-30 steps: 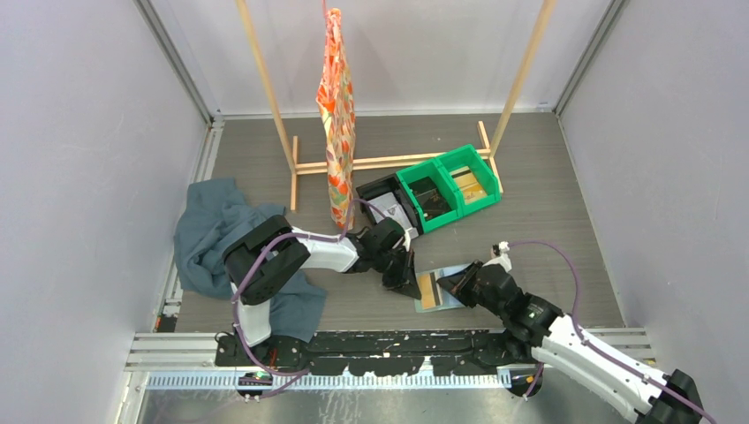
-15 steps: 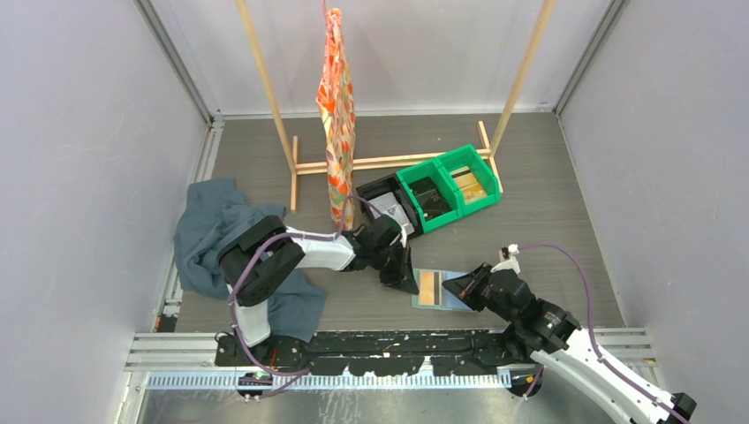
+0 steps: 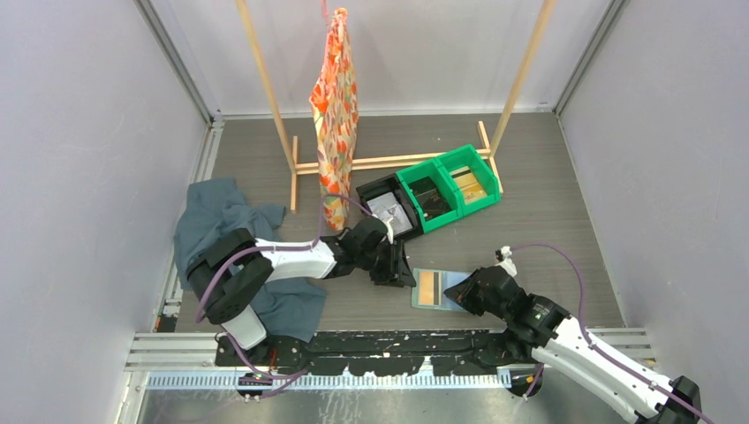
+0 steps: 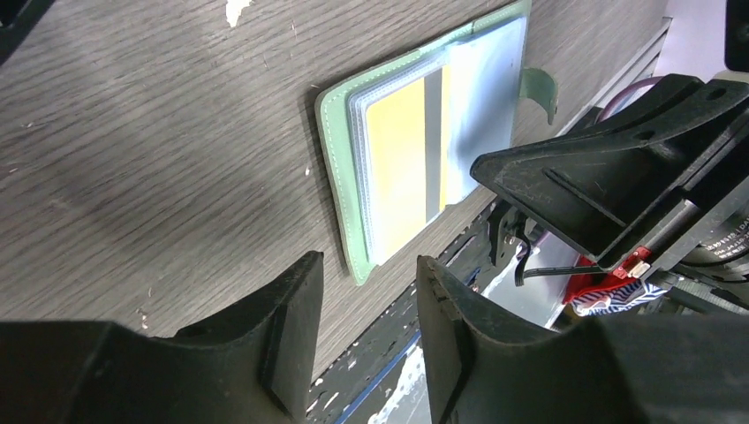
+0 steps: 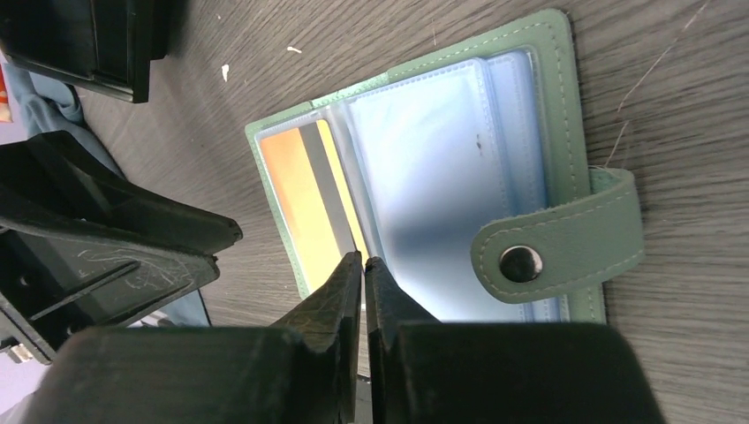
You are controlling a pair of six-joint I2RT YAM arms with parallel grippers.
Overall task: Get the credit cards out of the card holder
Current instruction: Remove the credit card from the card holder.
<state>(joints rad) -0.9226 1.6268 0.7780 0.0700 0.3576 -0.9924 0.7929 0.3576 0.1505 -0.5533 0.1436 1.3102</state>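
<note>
1. The left hand (image 4: 366, 263) is open about halfway and holds nothing; between its fingers I see only the table (image 4: 132, 177).
2. This hand is low, just beside the left edge of the card holder (image 4: 481, 97). I cannot tell whether it touches it.
3. The right hand (image 5: 363, 261) is almost closed, with only a thin slit between its fingers, and I see nothing in the slit.
4. Its tips are over the holder, at the line where the card (image 5: 296, 190) meets the pale blue sleeves. I cannot tell if they touch the sleeves.
5. The card holder lies open and flat on the table, between the two hands, near the front edge.
6. The card is orange-yellow with a grey stripe and sits in a clear sleeve on the left half of the holder.
7. The strap (image 5: 556, 247) with a metal snap lies folded over the outer edge of the right half.
8. Farther back are two green bins (image 3: 446, 185), with a black tray (image 3: 389, 210) touching their left side.
9. Behind them a patterned cloth (image 3: 336, 115) hangs from a wooden rack (image 3: 389, 162).
10. A teal cloth (image 3: 208, 230) lies at the left, partly under the left arm.
</note>
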